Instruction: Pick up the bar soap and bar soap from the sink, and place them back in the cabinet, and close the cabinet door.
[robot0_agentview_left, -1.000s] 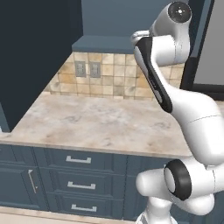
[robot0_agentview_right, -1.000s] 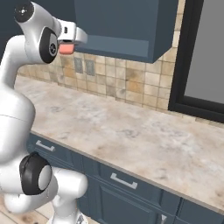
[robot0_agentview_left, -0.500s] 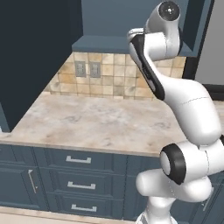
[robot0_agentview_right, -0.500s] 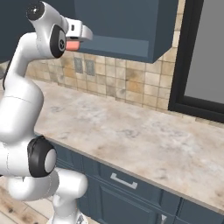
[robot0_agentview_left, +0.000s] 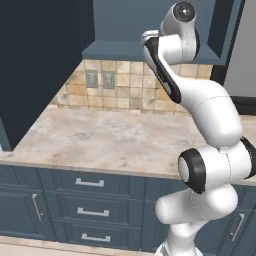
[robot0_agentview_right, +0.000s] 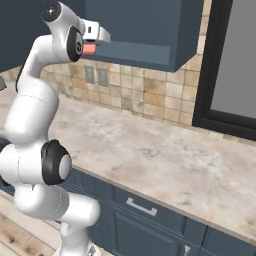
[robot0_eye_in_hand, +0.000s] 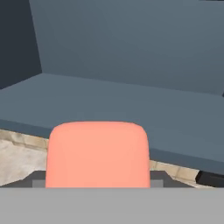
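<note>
My gripper (robot0_agentview_right: 90, 46) is raised to the front of the open cabinet (robot0_agentview_right: 145, 30) and is shut on a salmon bar soap (robot0_agentview_right: 89, 49). In the hand view the bar soap (robot0_eye_in_hand: 98, 151) sits between the fingertips (robot0_eye_in_hand: 37, 178), just before the front edge of the cabinet's blue-grey shelf floor (robot0_eye_in_hand: 113, 105). No other item lies on that floor. The cabinet door (robot0_agentview_left: 40, 65) stands swung open at the left as a tall dark panel. The sink is out of view.
A beige marble counter (robot0_agentview_left: 110, 140) runs below the cabinet, with a tiled backsplash (robot0_agentview_left: 125, 85) and a wall outlet (robot0_agentview_left: 99, 79). Blue drawers (robot0_agentview_left: 90, 182) sit under it. A dark-framed window (robot0_agentview_right: 230, 65) stands to the right.
The arm has lifted and carried the soap up and towards the cabinet opening. Most of that move came in the first half second.
</note>
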